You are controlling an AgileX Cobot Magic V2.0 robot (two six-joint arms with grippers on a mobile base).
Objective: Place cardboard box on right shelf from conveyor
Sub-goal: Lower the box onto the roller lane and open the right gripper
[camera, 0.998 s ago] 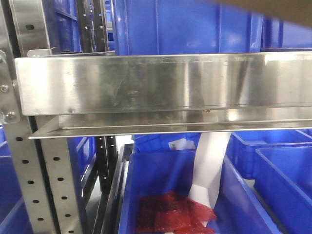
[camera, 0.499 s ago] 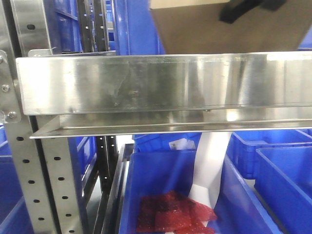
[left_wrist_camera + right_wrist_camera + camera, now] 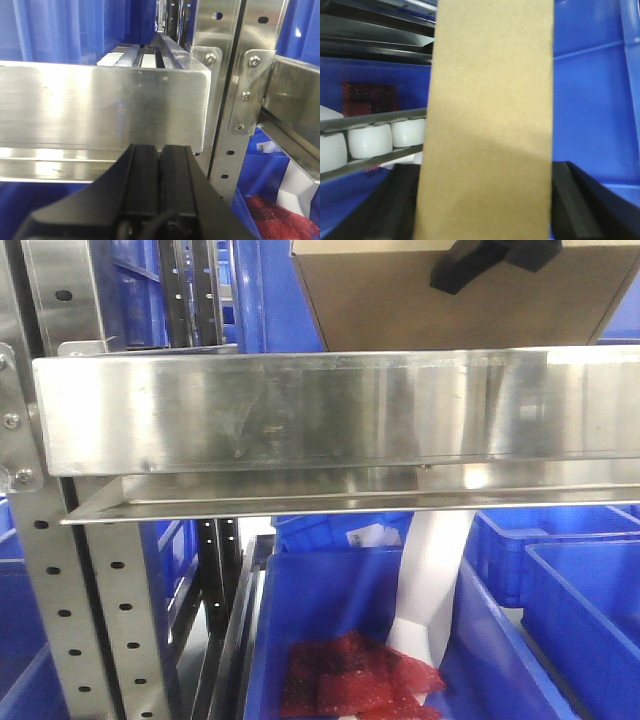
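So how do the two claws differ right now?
The right claw has its black fingers spread on either side of the cardboard box, gripping it, with the box above the right shelf. The left claw is closed and empty, fingers pressed together, facing a steel shelf lip. Both have black fingers.

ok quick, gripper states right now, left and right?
Left gripper: shut, fingers pressed together, holding nothing, in front of the shelf lip.
Right gripper: shut on the cardboard box, a finger on each side.
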